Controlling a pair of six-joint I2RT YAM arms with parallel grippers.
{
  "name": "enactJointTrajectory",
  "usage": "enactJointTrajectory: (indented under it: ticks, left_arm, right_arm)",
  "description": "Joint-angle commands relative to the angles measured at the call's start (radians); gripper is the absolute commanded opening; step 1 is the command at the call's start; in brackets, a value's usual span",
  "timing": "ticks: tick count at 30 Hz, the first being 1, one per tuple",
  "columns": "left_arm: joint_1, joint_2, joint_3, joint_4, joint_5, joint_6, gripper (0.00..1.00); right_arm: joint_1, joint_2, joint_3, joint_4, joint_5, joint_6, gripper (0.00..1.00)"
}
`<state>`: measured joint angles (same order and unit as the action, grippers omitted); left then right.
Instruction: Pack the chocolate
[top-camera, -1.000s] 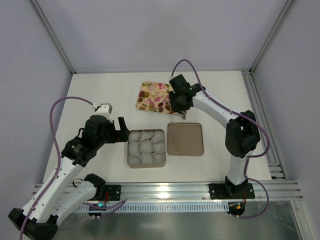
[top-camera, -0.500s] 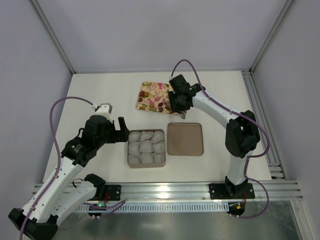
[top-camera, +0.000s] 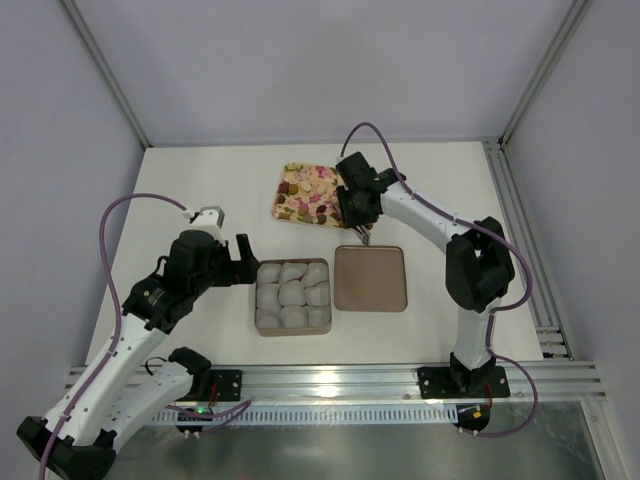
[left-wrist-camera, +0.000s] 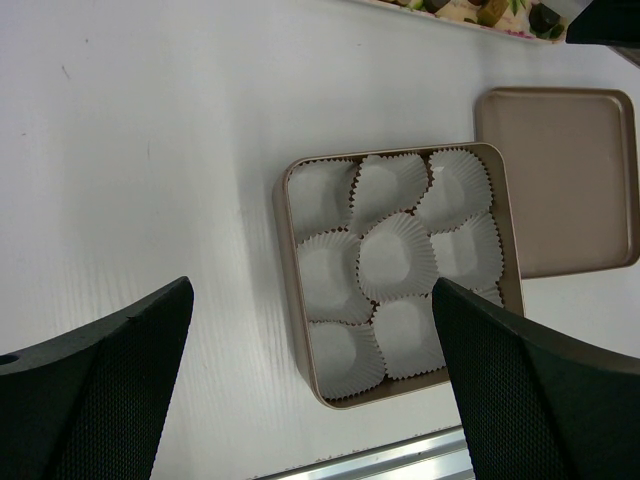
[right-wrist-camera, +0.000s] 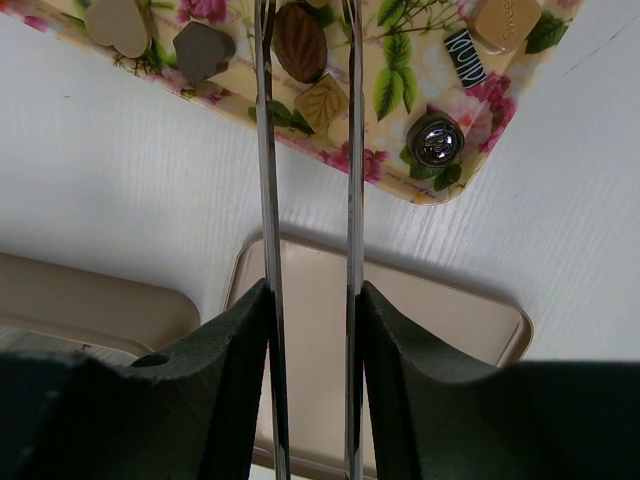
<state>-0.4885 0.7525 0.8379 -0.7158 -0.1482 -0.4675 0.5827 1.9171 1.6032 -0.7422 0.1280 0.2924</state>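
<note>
The right wrist view alone shows the chocolate (right-wrist-camera: 300, 40) piece by piece. All of it lies on the flowered tray (right-wrist-camera: 385, 85), none in the box. There is a dark oval bonbon, a tan heart (right-wrist-camera: 115, 22), a grey-brown piece (right-wrist-camera: 203, 50), a tan leaf-stamped square (right-wrist-camera: 322, 100), a dark striped one (right-wrist-camera: 465, 48) and a shiny foil-wrapped round one (right-wrist-camera: 437, 140). A tan piece (right-wrist-camera: 503, 20) at the top edge carries the letters "Swee", cut off by the frame. No other writing is legible.

The right pincer (right-wrist-camera: 306, 12) has two thin metal prongs standing parallel, a narrow gap apart. The dark oval lies between them without visibly being pinched on both sides, and the tips run out of frame.

From above, those pieces blur into the tray's print. That view does show the layout on the desk (top-camera: 200, 190): tray at the far side, the lid (top-camera: 370, 278) lying flat just beside the square box (top-camera: 293, 296).

The left wrist view looks straight into the box, where the white paper cups (left-wrist-camera: 395, 255) sit empty in rows. The left pincer (left-wrist-camera: 310, 290) is spread wide over the desk and holds nothing. Its right finger hides the box's near corner.
</note>
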Motion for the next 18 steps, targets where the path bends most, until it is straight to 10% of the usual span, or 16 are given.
enactJointTrajectory:
  ticks: [1, 18]
  left_arm:
    - [0.004, -0.010, -0.003, 0.010, -0.010, -0.005, 1.00]
    - [0.004, -0.016, -0.003, 0.010, -0.014, -0.005, 1.00]
  right_arm:
    - [0.006, -0.006, 0.046, 0.009, 0.009, 0.008, 0.41]
    - [0.006, -0.056, 0.086, -0.014, 0.028, 0.004, 0.33]
